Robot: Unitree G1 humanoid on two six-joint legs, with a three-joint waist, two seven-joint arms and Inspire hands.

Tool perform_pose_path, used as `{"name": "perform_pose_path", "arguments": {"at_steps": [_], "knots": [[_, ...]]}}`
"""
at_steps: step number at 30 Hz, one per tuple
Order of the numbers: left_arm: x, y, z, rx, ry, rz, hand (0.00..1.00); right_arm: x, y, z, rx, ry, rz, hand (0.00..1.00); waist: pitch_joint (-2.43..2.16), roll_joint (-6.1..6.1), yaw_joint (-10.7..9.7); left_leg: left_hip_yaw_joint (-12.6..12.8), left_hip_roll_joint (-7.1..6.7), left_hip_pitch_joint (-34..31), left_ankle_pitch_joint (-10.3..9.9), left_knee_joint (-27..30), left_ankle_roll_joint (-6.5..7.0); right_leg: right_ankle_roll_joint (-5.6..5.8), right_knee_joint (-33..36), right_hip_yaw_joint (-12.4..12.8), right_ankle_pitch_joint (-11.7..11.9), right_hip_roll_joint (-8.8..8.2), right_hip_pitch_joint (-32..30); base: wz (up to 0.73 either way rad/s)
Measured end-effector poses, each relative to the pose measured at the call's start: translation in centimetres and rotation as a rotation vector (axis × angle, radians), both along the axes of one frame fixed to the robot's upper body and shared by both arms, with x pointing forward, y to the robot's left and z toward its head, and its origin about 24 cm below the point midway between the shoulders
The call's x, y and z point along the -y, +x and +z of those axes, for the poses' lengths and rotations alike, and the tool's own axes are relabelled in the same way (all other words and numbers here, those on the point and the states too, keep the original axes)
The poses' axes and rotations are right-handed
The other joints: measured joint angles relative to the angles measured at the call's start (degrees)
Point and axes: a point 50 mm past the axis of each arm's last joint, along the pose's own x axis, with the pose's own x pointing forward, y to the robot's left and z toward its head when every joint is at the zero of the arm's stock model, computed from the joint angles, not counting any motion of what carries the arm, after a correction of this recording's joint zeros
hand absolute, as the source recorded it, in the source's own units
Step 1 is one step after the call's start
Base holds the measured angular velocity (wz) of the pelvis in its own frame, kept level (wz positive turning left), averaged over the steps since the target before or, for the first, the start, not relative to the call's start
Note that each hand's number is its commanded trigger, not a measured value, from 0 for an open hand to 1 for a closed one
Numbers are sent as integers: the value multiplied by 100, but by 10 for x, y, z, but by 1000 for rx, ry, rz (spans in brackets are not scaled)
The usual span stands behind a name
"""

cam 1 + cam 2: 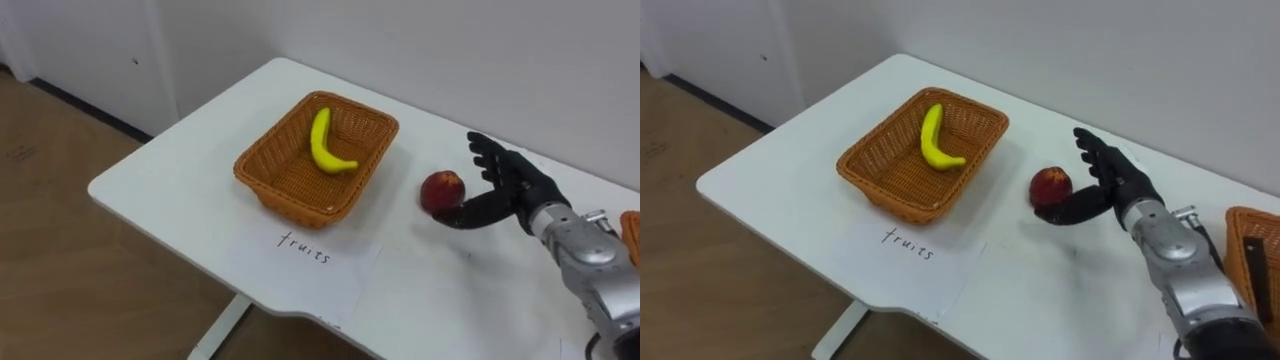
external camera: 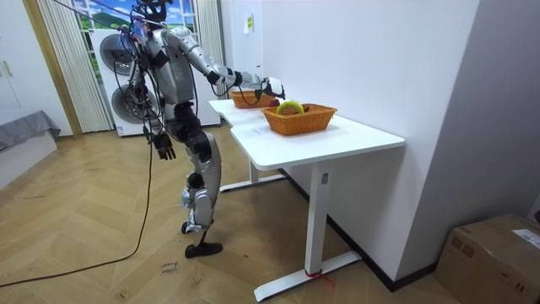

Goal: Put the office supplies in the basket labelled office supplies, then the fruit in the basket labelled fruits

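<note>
Standing at the table (image 1: 170, 190), the robot holds its right hand (image 1: 510, 185) with fingers straight and unclenched, the thumb near the apple (image 1: 441, 190), which lies just beside the fruit basket (image 1: 285, 172) toward the far edge. I think a hasty closing could roll the round apple away. The left hand (image 2: 166, 152) hangs at its side.

A white height-adjustable table (image 1: 160, 180) stands against a plain white wall (image 1: 500, 60) on a wooden herringbone floor (image 2: 101, 219), and a white sheet of paper (image 1: 300, 265) with a handwritten word lies flat near the table's front edge. Beyond the table's far end in the room view are a white laundry appliance (image 2: 114, 55) with round doors and pale striped curtains (image 2: 59, 59). A cardboard box (image 2: 498, 257) sits on the floor at that view's lower right.
</note>
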Motion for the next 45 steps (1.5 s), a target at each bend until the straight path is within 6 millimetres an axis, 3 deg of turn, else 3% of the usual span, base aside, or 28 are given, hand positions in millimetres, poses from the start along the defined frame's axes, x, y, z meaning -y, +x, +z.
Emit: {"name": "perform_pose_path", "arguments": {"at_steps": [7,20,23,26,29,39,42,45], "knots": [[0,-12,0,-39,-3,7,0,1,-4,-4,-11,-22,5,0,-15,66,5,-5,6,5,-2,29,-1,-4,-54,-6,-4,15,65,0],[1,-13,0,-46,-2,0,0,7,-7,-12,-37,-22,-50,0,-9,126,17,-54,-23,-127,-2,130,-3,10,15,-120,-53,-12,25,6],[1,-11,0,-37,1,-1,0,9,-7,-14,-41,-24,-66,0,-25,140,73,-28,-2,-289,2,164,-8,-1,64,-103,-50,-4,-152,-2],[-1,1,1,-1,6,-14,0,17,-8,-20,-73,-14,-117,0,-28,159,123,-13,7,-454,4,227,-9,-24,164,-50,-59,-12,-371,-4],[-2,11,0,30,-5,12,0,15,0,-12,-43,-10,-113,0,13,203,148,26,13,-644,24,262,-19,-52,369,-29,-74,-52,-621,-7],[-9,28,2,106,13,-3,0,24,17,-4,-37,-25,-163,0,107,106,179,68,14,-940,30,333,-25,-90,499,-2,-139,-87,-974,-1],[-11,32,3,116,16,-8,0,23,20,-1,-23,-15,-161,0,68,47,181,72,26,-1071,31,347,-26,-97,507,5,-135,-73,-1108,0],[-11,37,3,129,18,-13,0,22,23,2,-9,-4,-166,0,65,44,174,65,39,-1129,35,348,-32,-106,505,16,-115,-41,-1143,0]]}}
